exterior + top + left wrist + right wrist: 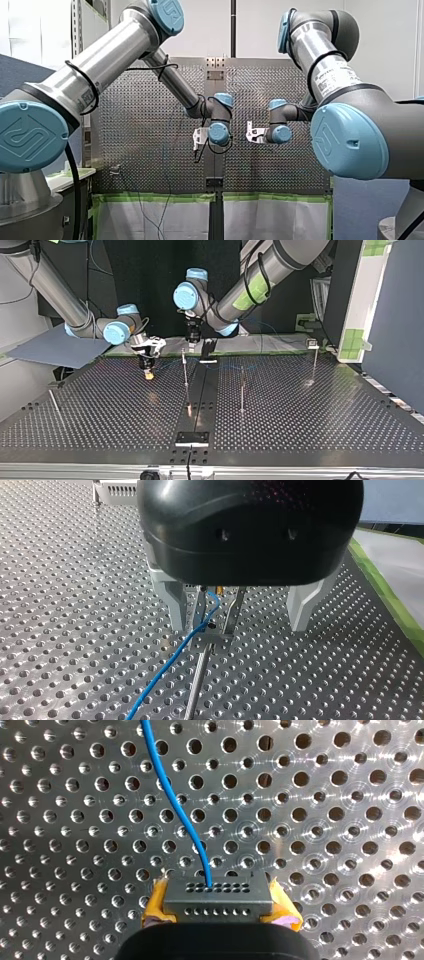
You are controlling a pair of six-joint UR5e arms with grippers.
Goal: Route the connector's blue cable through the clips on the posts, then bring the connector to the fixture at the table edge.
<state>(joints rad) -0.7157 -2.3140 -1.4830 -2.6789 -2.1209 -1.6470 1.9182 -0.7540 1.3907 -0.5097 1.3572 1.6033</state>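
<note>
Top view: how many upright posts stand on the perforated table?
3. One post stands just left of the dark centre strip, a second right of it, and a third far right near the back edge. More may stand hidden at the back.

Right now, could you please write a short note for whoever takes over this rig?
My right gripper: shut on the connector, over the table.
My left gripper: open, astride the clip atop one post.
The blue cable runs up into that clip; seated or not, I cannot tell.
Left: the clips on the middle post and the end post, then carrying the connector to the fixture at the table edge.
</note>
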